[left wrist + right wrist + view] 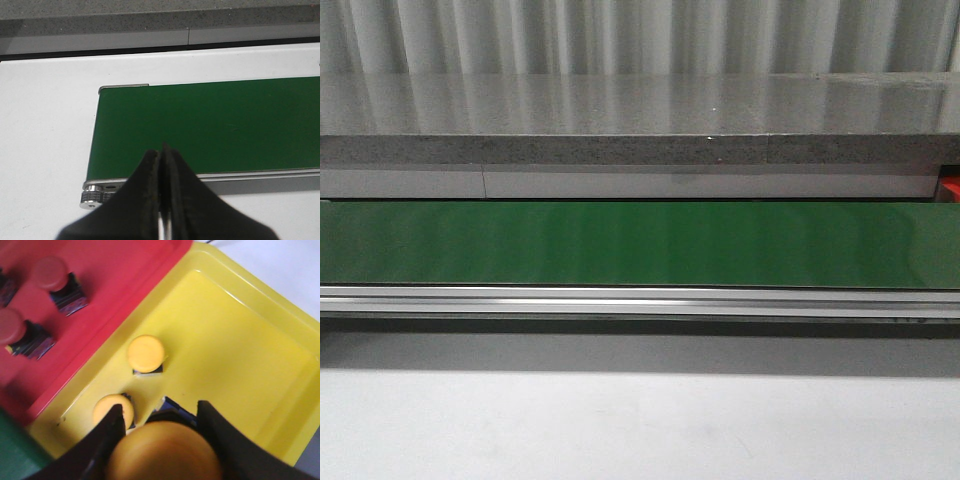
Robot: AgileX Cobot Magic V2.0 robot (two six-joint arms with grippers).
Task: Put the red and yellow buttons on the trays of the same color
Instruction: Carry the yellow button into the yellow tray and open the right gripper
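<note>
Right gripper (162, 440) clamps a yellow dome-capped push button (164, 450) over the yellow plastic tray (250, 355). It looks light and rigid, with a slick cap, so grip the square base. Two yellow buttons (145, 353) already sit inside; the red tray (120, 270) beyond holds red buttons (50, 274). Left gripper (164, 200) is closed and empty above the bare green conveyor belt (225, 125).

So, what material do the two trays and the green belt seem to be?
Yellow tray and red tray: probably moulded plastic, judging by the smooth, slightly glossy surface and rounded rims. Green belt: looks like matte rubber or PVC, with a faint sheen; cannot tell which.
</note>
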